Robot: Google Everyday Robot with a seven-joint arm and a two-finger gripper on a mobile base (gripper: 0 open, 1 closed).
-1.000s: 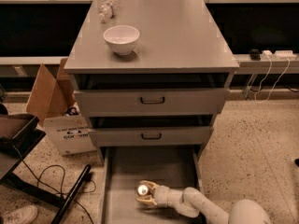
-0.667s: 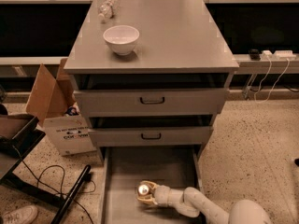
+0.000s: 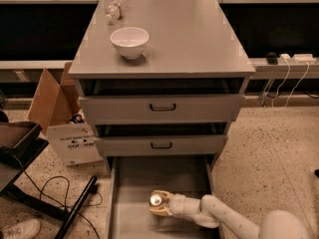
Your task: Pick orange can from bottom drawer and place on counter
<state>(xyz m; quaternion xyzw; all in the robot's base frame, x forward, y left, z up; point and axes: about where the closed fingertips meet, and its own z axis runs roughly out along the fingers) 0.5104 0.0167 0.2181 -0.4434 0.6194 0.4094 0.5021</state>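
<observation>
The orange can [image 3: 156, 200] is upright in the open bottom drawer [image 3: 142, 176], above the middle of its floor, with its shiny silver top showing. My gripper [image 3: 159, 205] reaches in from the lower right on a white arm and is closed around the can's sides. The can is held just off the drawer's floor. The counter [image 3: 189, 39] is the grey top of the cabinet, well above.
A white bowl [image 3: 129, 41] and a clear plastic bottle [image 3: 113, 9] sit on the counter's left part. The two upper drawers are slightly open. A cardboard box [image 3: 60, 118], a black stand and cables [image 3: 75, 208] lie on the floor to the left.
My gripper has closed on the can and lifted it slightly in the drawer.
</observation>
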